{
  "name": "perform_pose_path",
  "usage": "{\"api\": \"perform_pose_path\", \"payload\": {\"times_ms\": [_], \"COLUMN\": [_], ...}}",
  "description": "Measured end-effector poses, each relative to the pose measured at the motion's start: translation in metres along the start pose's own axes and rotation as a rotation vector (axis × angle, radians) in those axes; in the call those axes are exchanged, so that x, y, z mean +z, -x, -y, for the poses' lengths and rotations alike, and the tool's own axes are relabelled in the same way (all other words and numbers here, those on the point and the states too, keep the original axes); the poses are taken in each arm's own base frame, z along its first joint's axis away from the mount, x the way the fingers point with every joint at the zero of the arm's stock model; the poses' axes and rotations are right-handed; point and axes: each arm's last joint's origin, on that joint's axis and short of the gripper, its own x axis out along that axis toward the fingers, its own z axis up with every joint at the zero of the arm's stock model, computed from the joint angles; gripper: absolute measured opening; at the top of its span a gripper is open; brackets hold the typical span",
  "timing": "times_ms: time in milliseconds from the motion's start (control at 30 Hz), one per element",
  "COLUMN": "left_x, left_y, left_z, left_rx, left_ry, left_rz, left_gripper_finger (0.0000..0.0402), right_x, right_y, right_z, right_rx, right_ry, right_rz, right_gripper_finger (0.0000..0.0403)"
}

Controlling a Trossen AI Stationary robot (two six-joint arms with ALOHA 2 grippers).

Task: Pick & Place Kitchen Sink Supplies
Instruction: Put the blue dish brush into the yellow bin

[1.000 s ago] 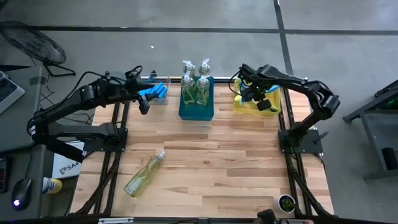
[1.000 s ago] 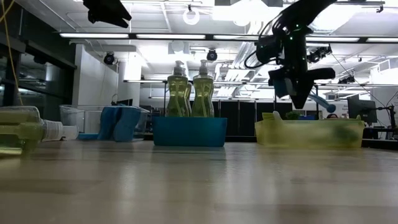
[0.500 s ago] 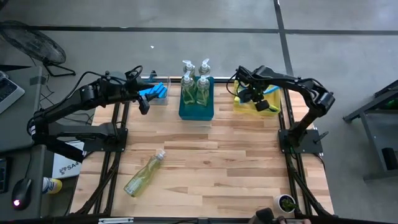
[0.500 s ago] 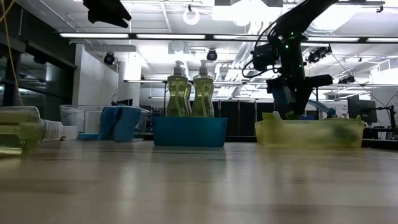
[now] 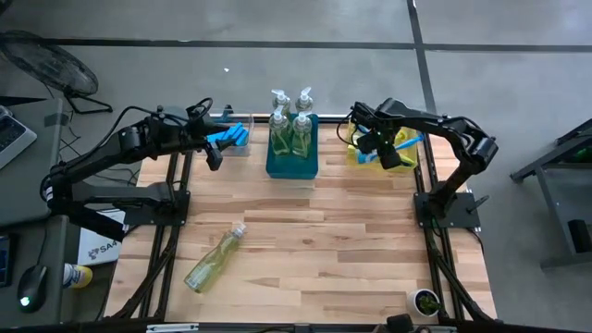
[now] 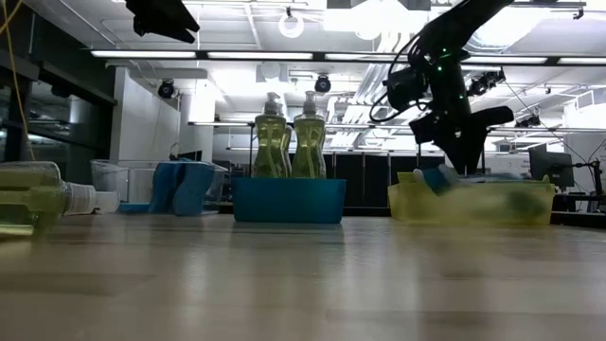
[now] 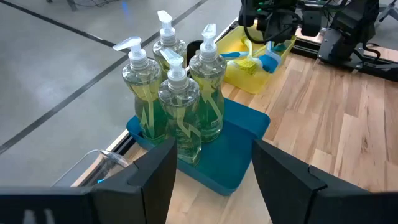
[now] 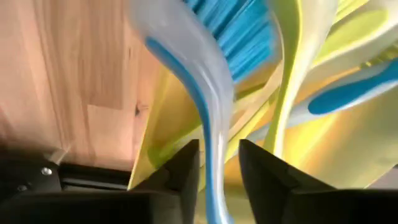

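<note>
Dish brush with a blue-bristled head and a pale, blue-striped handle hangs over the yellow bin at the table's back right, its handle running between the fingers of the right gripper. The gap between those fingers is narrow and the handle fills most of it; whether they press it or have just let go, I cannot tell. Other brushes, lime-green and blue, already lie crossed in the bin beneath.

A brush like this is probably light and rigid, hard plastic with a smooth curved handle that can swivel or slide in a two-finger pinch. The head end carries more weight, so a grip near the middle of the handle, or slightly toward the head, should keep it from tipping. The bristles are soft and give no hold.

The left gripper hovers near the clear bin of blue sponges at the back left, fingers spread with nothing between them, looking toward the teal bin where four pump bottles stand upright.

One more soap bottle lies on its side on the wooden table toward the front left, well apart from both arms. Filled with liquid, it is likely the heaviest item, with a slick rounded body that may roll; the narrower waist or the neck below the pump looks like the surest place to grasp.
</note>
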Motion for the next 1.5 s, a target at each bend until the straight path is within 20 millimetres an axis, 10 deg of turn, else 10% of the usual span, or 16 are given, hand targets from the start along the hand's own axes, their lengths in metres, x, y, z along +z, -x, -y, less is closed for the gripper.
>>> {"api": "perform_pose_path", "payload": {"times_ms": [300, 600, 967, 1500], "left_x": [0.0, 0.0, -0.001, -0.006], "left_y": [0.0, 0.0, 0.0, 0.0], "left_z": [0.0, 0.0, 0.001, 0.001], "left_rx": [0.0, -0.008, -0.05, -0.046], "left_ry": [0.0, 0.0, 0.003, -0.004], "left_rz": [-0.002, -0.004, -0.011, -0.059], "left_gripper_finger": [0.0205, 0.0205, 0.0205, 0.0205], "right_x": [-0.001, -0.009, -0.02, -0.011], "right_y": [0.0, 0.034, 0.009, -0.027], "right_z": [0.004, 0.007, -0.012, -0.011], "right_rx": [-0.094, -0.172, 0.039, -0.119], "right_ry": [-0.238, -0.511, -0.113, -0.092], "right_rz": [-0.058, -0.012, 0.07, 0.059], "right_gripper_finger": [0.0203, 0.0212, 0.0209, 0.018]}}
